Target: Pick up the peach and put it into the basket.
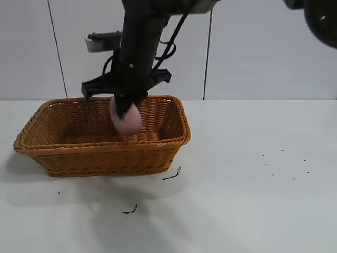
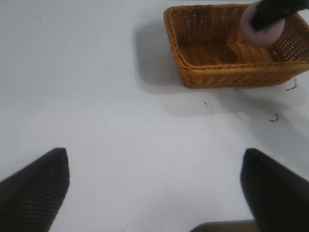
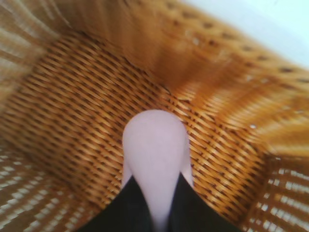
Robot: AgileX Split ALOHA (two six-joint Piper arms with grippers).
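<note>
1. Peach (image 1: 127,121) hangs inside the basket (image 1: 73,154), at the tip of the right gripper (image 1: 124,112), which reaches down from the upper middle of the exterior frame.
2. Right wrist view: the two dark fingers (image 3: 126,210) lie against the pink fruit (image 3: 154,150) on either side, so the gripper is clamped on it; the fruit sticks out beyond the fingertips over the woven floor (image 3: 63,111).
3. Whether the peach touches the basket floor cannot be told; in the exterior view its lower end sits just above the near rim line.
4. Peach is in the right half of the basket, nearer the right wall than the left, with much bare weave open to its left.
5. Basket sits at centre-left of the exterior frame on the white tabletop (image 1: 253,200), its flared walls rising around the gripper on all sides.
6. Right half of the tabletop is open, with only small dark specks (image 1: 172,175) scattered on it.
7. Left gripper (image 2: 154,193) hovers over bare tabletop well apart from the basket, fingers spread wide, holding nothing.
</note>
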